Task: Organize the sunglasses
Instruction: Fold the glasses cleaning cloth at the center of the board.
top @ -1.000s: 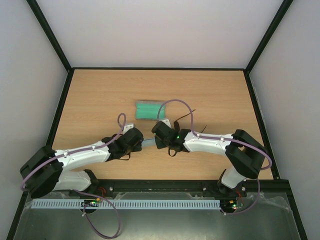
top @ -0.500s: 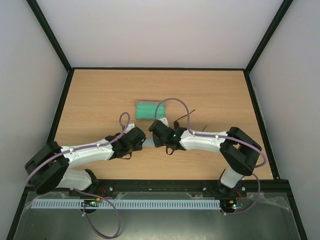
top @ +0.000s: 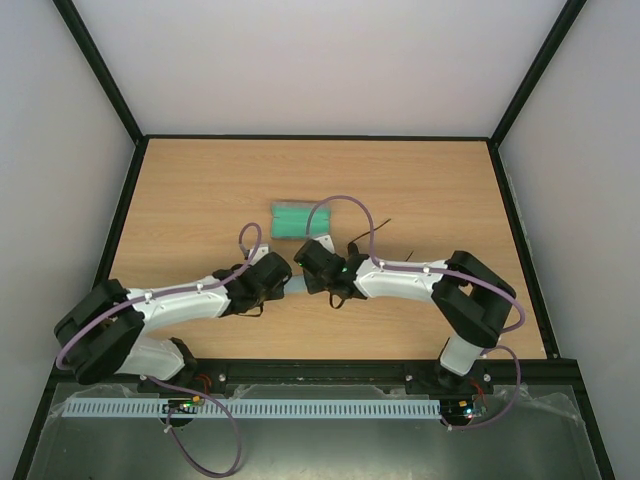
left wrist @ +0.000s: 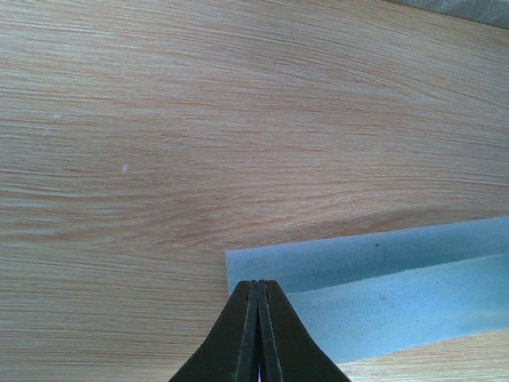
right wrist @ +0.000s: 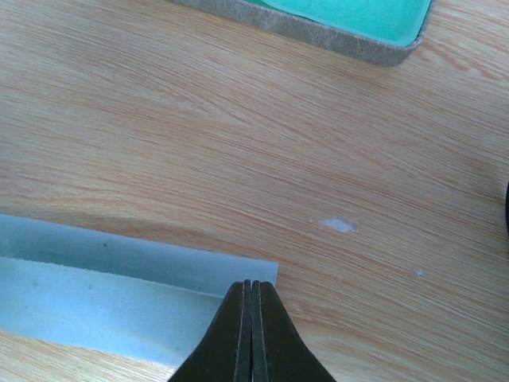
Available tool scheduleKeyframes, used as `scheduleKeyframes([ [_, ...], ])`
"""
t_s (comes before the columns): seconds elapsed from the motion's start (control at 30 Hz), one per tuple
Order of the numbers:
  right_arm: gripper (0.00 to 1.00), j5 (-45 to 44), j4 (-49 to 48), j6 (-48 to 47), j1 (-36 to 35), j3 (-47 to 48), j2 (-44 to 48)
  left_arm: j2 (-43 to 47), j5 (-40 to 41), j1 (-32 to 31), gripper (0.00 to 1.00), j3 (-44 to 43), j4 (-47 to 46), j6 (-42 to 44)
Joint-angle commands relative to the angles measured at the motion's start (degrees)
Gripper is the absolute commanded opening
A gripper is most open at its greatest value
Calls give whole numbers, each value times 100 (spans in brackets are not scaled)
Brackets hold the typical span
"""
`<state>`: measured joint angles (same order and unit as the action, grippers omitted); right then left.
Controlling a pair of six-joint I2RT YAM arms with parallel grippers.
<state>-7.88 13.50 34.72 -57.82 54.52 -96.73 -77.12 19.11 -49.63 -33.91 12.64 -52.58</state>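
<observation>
— Why is the light blue cloth (left wrist: 382, 278) gripped at both ends?
— It is pinched by the left gripper (left wrist: 256, 282) and the right gripper (right wrist: 251, 282), fingers pressed together, seemingly so that it can be folded flat
— And the sunglasses (top: 383, 223)?
— They are found on the table (top: 200, 200) just beyond the right arm (top: 410, 280), near the grey case (top: 296, 220); only slim temple arms are seen, angled toward the far right
</observation>
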Motion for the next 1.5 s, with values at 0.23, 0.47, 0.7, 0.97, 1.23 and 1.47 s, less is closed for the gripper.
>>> scheduleKeyframes([
  [0.23,1,-241,52,-84,75,191,-133,-170,84,145,2,-146,-166,151],
  [0.47,1,-241,6,-80,141,151,-121,-287,71,158,2,-252,-229,206],
  [0.7,1,-189,-43,-147,193,166,-180,-363,84,190,2,-318,-237,208],
  [0.97,2,-136,-53,-201,221,278,-265,-392,57,219,2,-300,-247,191],
  [1.23,1,-126,-41,-249,234,400,-347,-391,57,217,3,-252,-265,146],
  [1.47,1,-100,-49,-247,228,369,-391,-435,66,218,3,-254,-271,143],
])
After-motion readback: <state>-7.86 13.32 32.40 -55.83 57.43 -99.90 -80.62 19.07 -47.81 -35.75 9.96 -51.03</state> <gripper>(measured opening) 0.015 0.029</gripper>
